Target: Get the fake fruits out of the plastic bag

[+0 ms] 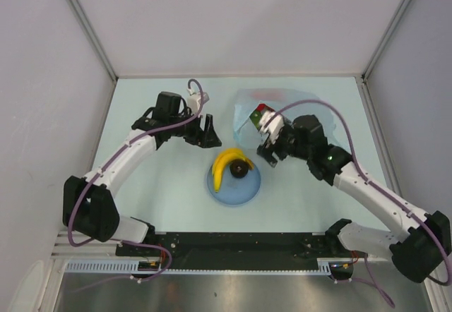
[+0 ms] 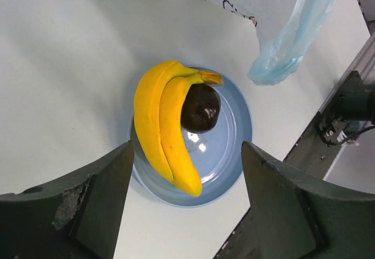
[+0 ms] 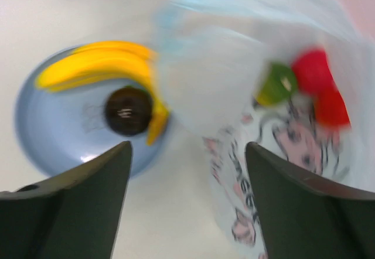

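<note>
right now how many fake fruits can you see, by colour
yellow bananas: 2
dark maroon fruit: 1
green fruit: 1
red fruits: 2, blurred, inside the plastic bag
total: 6

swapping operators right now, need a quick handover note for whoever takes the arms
Left gripper: open, empty, near the blue plate.
Right gripper: open, empty, by the plastic bag.
Done: bananas and dark maroon fruit lie on the plate.
Left: green fruit and red fruits are inside the bag; that view is blurred.
</note>
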Robot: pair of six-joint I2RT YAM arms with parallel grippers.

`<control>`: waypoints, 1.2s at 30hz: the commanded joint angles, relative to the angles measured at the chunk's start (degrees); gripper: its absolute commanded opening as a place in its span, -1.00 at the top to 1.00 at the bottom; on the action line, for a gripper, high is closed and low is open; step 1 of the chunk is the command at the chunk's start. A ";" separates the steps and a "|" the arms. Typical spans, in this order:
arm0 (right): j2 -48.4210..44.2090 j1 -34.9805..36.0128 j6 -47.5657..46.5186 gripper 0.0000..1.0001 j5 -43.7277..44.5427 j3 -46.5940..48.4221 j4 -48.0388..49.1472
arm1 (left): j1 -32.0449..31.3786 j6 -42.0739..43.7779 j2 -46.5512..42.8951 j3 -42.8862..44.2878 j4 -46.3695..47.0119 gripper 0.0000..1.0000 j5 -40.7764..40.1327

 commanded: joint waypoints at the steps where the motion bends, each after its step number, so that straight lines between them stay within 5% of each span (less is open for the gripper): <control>1: 3.80 -10.37 21.29 -0.42 6.79 2.41 0.45 | 0.58 -2.59 3.17 4.45 0.66 -0.57 2.85; 6: 9.51 -13.73 24.46 -0.11 9.35 2.85 5.72 | 0.58 -3.12 5.90 8.32 -0.49 -0.56 3.64; 8: 11.10 -14.70 25.07 -0.09 10.05 2.76 7.39 | 0.41 -3.56 5.99 10.69 0.82 -0.98 4.51; 15: 14.10 -14.52 28.41 -0.15 9.35 4.96 10.56 | -1.61 -1.72 6.52 22.38 0.04 -0.99 7.51; 26: 13.04 -14.96 32.46 -0.29 9.70 4.70 10.74 | -13.04 5.05 16.79 28.45 -4.27 -0.96 -10.50; 29: 13.22 -15.49 32.11 -0.29 10.93 4.70 10.92 | -13.39 5.75 17.07 29.77 -5.14 -0.76 -10.86; 31: 14.35 -16.10 31.93 -0.30 11.37 4.70 11.44 | -13.22 8.82 16.19 29.69 -6.89 -0.28 -9.73; 32: 14.80 -16.28 32.02 -0.30 11.46 4.78 12.32 | -13.22 9.96 15.75 29.42 -7.51 0.08 -7.89; 33: 15.41 -16.54 32.02 -0.29 11.46 4.79 12.85 | -13.22 10.50 14.53 28.29 -7.87 0.92 -7.79; 36: 19.10 -16.81 33.33 -0.29 11.29 5.22 16.70 | -13.22 10.59 11.19 24.34 -7.78 0.99 -5.78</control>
